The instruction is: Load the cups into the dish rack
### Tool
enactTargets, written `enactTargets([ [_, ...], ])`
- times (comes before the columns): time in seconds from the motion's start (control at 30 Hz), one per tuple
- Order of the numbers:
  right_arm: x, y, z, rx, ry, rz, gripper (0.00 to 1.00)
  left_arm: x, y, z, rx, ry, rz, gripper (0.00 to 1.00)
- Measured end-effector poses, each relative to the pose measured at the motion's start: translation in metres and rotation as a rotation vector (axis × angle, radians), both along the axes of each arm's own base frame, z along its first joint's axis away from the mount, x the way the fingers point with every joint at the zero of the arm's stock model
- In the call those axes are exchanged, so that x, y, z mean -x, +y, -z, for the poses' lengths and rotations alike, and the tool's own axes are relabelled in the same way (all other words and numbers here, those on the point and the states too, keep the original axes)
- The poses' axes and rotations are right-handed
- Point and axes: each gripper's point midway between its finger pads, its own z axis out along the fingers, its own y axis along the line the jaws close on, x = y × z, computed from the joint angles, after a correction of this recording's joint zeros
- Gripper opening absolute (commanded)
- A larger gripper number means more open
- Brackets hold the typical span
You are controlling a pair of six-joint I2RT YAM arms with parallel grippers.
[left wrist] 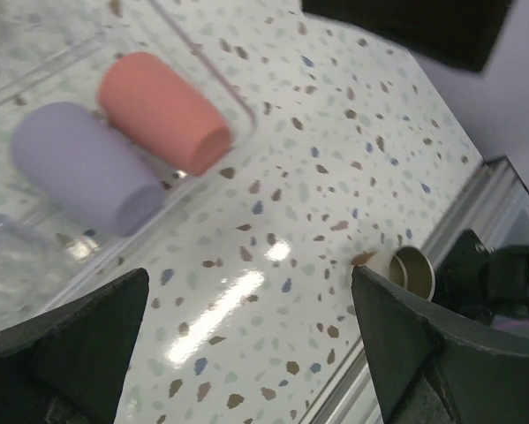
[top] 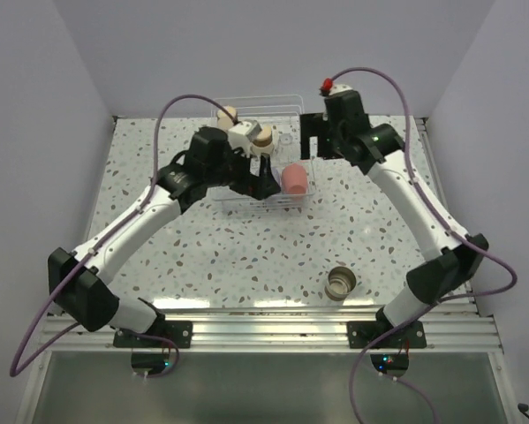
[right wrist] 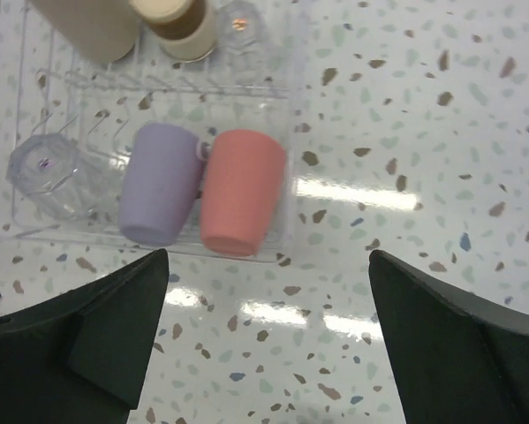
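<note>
The clear plastic dish rack [top: 266,100] stands at the far middle of the table. In the right wrist view it [right wrist: 291,115] holds a coral-red cup [right wrist: 240,188] and a lavender cup [right wrist: 161,181] lying side by side, a clear glass [right wrist: 48,168], a larger beige cup [right wrist: 87,22], a tan brown-rimmed cup [right wrist: 180,22] and another clear glass [right wrist: 240,22]. One tan brown-rimmed cup [top: 341,283] stands alone on the table near the right arm's base. My left gripper [left wrist: 251,283] is open and empty beside the rack's near edge. My right gripper [right wrist: 268,265] is open and empty above the table beside the rack.
The speckled table [top: 246,256] ends in a metal rail [top: 273,322] at the near edge. Walls close in on the left, right and far sides. In the left wrist view the lone tan cup [left wrist: 412,269] stands close to the rail.
</note>
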Motion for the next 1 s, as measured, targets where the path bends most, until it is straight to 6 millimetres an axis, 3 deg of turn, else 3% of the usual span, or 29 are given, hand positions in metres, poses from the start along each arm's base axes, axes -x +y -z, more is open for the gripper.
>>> enactTargets([
  [0.1, 0.005, -0.053, -0.013, -0.029, -0.037, 0.14, 0.98, 0.029, -0.049, 0.001, -0.013, -0.012, 0.165, 1.0],
  [0.17, 0.01, -0.075, -0.019, -0.033, -0.055, 0.199, 0.98, 0.051, -0.079, 0.015, -0.045, 0.011, 0.28, 1.0],
  [0.3, 0.023, -0.089, -0.022, -0.046, -0.069, 0.235, 0.98, 0.086, -0.129, 0.059, -0.162, 0.078, 0.465, 0.98],
  [0.4, 0.03, -0.093, -0.015, -0.051, -0.054, 0.25, 0.98, 0.112, -0.15, 0.098, -0.278, 0.126, 0.564, 0.97],
  [0.5, 0.035, -0.102, -0.008, -0.048, -0.034, 0.276, 0.98, 0.134, -0.154, 0.13, -0.368, 0.181, 0.63, 0.97],
  [0.6, 0.039, -0.105, -0.006, -0.051, -0.029, 0.283, 0.98, 0.143, -0.15, 0.146, -0.415, 0.21, 0.666, 0.97],
  [1.0, 0.047, -0.111, -0.005, -0.05, -0.025, 0.294, 0.98, 0.159, -0.165, 0.15, -0.356, 0.226, 0.761, 0.93],
])
